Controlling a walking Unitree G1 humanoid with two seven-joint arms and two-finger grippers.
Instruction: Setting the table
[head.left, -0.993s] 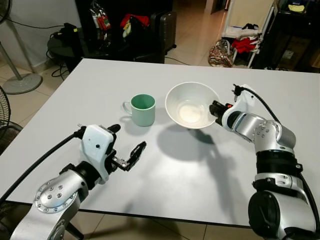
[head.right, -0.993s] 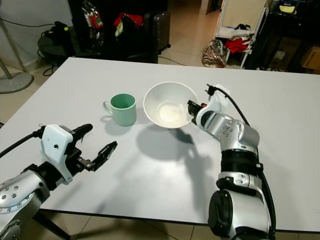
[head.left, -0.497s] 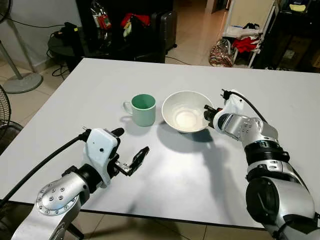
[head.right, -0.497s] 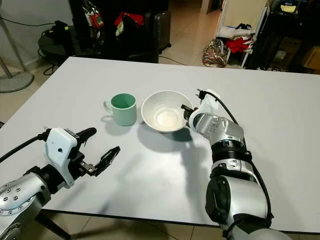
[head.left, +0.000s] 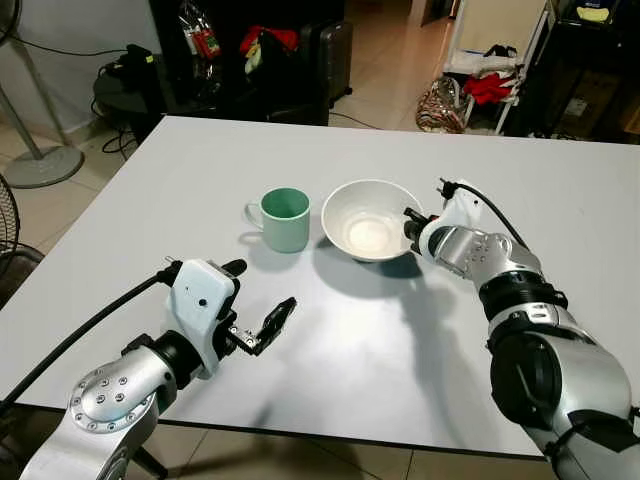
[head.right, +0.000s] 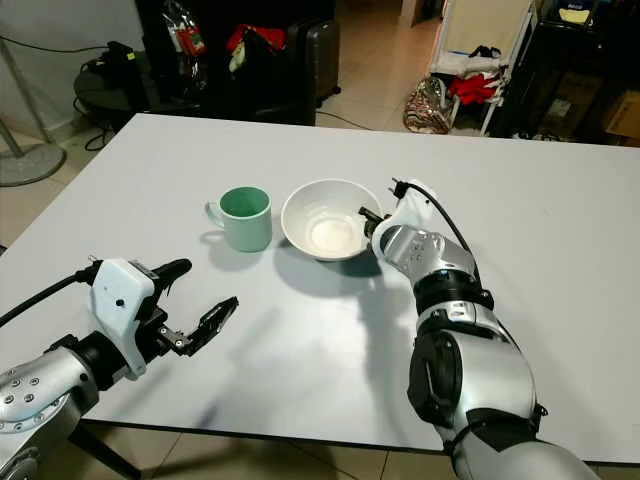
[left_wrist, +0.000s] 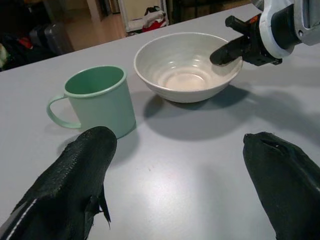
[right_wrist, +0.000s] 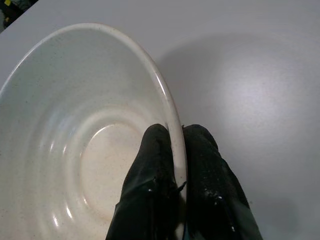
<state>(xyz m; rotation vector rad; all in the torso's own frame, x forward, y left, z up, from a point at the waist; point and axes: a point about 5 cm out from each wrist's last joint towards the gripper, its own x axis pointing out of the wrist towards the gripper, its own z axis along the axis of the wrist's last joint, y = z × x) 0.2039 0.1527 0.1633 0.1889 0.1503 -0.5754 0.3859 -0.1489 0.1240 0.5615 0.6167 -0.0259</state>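
**Bowl lowered to the table beside the mug, right gripper still on its rim**

While the right gripper (head.left: 411, 221) keeps its two black fingers (right_wrist: 155, 165) pinched on the rim of the white bowl (head.left: 368, 222), one finger inside the wall and one outside, the bowl itself has come down. One second ago it was tilted and lifted, with a wide shadow well apart from it on the white table (head.left: 560, 200). Half a second ago it was already lower and almost level. Now it sits level, just beside the green mug (head.left: 283, 219), and its shadow is still a broad patch reaching well out on its near side. From its low, level position I judge that the bowl rests on the table or is very close to touching; the exact contact I cannot see. The right arm has also folded closer toward the bowl, with its wrist low over the table.

The left gripper (head.left: 251, 309) hovers above the near part of the table with its fingers spread wide apart and holding nothing. It has shifted only slightly. In the left wrist view the mug (left_wrist: 98, 99) and bowl (left_wrist: 187, 65) stand ahead of it, near each other but not touching.

For the task, this means the placing of the bowl is nearly finished. The step that remains, as I judge it, is to release the rim and draw the fingers back without dragging the bowl against the mug.
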